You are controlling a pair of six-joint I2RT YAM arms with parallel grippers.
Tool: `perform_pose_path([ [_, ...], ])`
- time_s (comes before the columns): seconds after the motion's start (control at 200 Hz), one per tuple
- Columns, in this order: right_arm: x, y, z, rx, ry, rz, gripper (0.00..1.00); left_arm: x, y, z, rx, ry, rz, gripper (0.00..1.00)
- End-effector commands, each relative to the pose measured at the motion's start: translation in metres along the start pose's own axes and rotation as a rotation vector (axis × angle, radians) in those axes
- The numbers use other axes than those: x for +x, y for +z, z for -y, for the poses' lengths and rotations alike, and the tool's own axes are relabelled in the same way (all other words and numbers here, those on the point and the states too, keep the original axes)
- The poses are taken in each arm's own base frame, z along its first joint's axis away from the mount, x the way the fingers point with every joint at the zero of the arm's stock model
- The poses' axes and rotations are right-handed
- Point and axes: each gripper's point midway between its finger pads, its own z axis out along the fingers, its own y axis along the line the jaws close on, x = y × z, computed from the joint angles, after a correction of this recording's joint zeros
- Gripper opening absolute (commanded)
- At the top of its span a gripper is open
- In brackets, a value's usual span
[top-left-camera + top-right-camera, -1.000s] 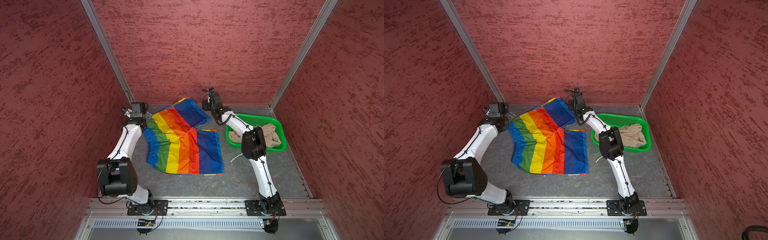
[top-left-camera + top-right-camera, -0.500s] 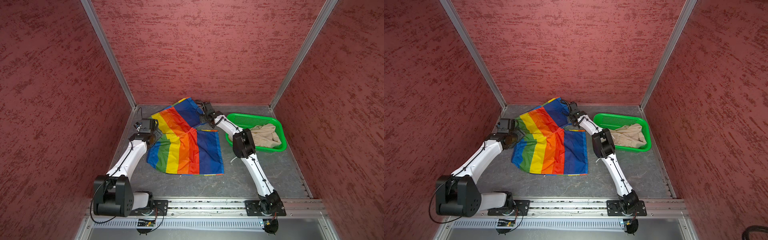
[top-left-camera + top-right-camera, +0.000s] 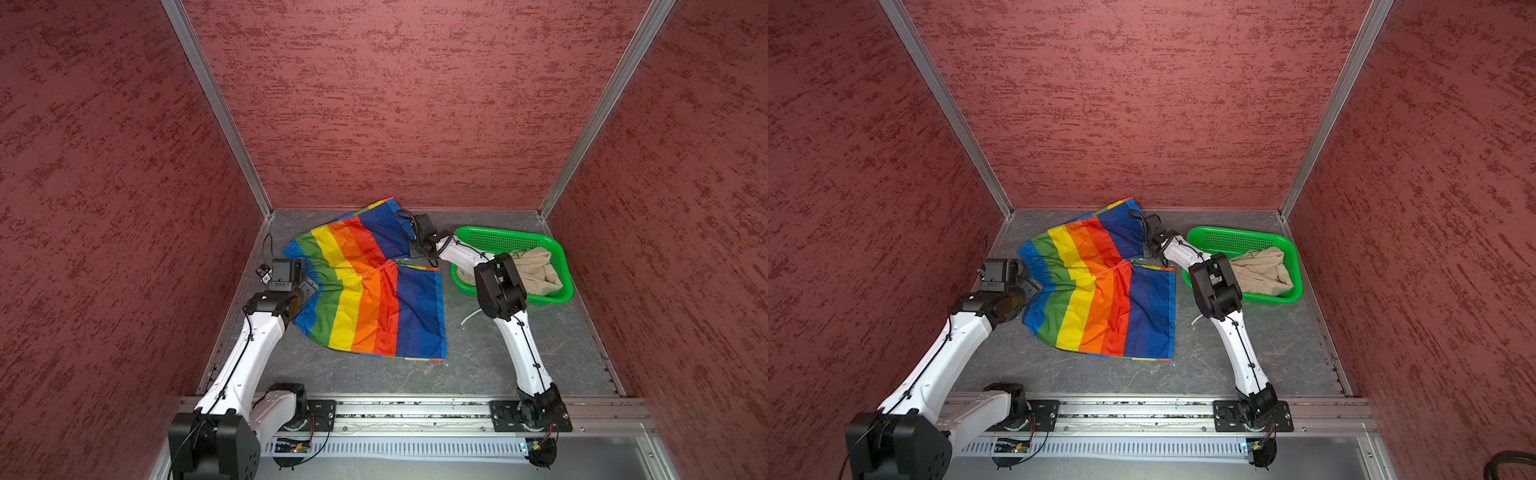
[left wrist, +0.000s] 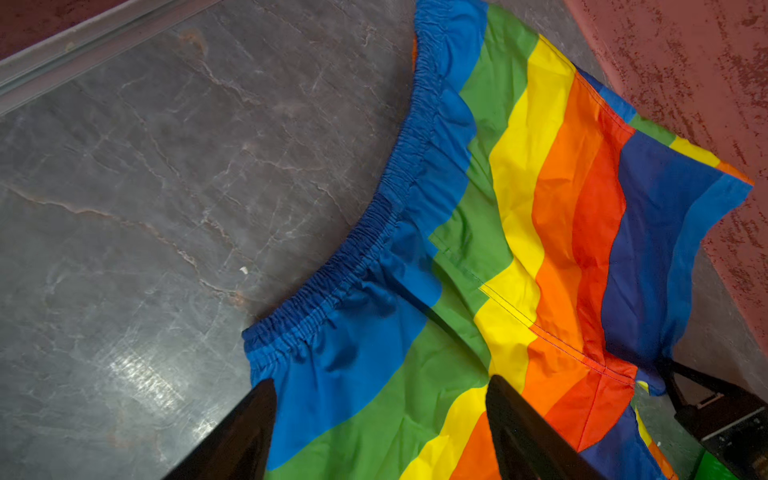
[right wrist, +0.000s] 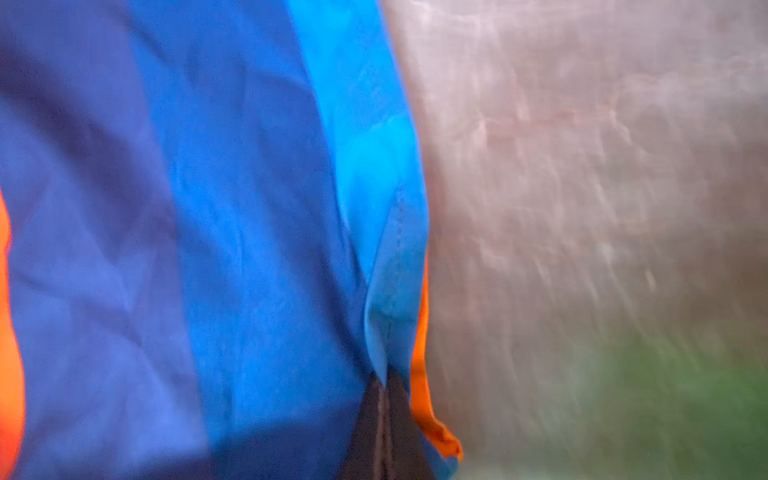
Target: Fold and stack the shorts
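Right wrist view: right tool point(image 5: 382, 399) pinches rainbow shorts point(image 5: 208, 249) hem; left tool point(image 4: 380, 380) apart.

A green perforated basket point(image 3: 498, 242) sits at the back right of the grey veined surface point(image 3: 374, 376). Mottled red walls point(image 3: 395, 104) stand on three sides, a metal rail point(image 3: 415, 409) along the front.

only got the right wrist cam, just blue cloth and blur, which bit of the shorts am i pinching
Observer: Your right tool is shut on the striped shorts, at the far leg's hem corner by the gap between the legs.
Operator: and my other arm
Observer: The left tool is open by the waistband's near end, gripping nothing.
Operator: other pair
Observer: The beige shorts lie crumpled in the green basket.
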Motion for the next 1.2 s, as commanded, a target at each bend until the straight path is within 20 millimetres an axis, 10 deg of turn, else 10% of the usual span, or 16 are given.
perform_pose_path([
  [0.0, 0.016, -0.021, 0.021, 0.049, 0.009, 0.008, 0.0, 0.005, -0.004, -0.014, -0.02, -0.004, -0.004, 0.79],
  [0.155, 0.04, -0.057, 0.041, 0.093, 0.008, 0.022, 0.0, 0.014, -0.002, -0.025, -0.038, 0.006, -0.025, 0.78],
  [0.326, 0.035, -0.108, 0.038, 0.027, -0.018, 0.078, 0.2, 0.024, 0.003, -0.041, -0.104, 0.042, -0.059, 0.39],
  [0.586, 0.055, -0.22, 0.003, -0.079, -0.179, 0.147, 0.58, 0.044, 0.02, -0.062, -0.164, 0.056, -0.129, 0.45],
  [0.776, 0.127, -0.272, -0.028, -0.147, -0.337, 0.08, 0.77, 0.06, 0.042, -0.074, -0.223, 0.059, -0.196, 0.53],
  [1.197, 0.318, -0.314, -0.114, -0.441, -0.558, -0.322, 0.72, 0.07, 0.072, -0.073, -0.271, 0.054, -0.28, 0.59],
])
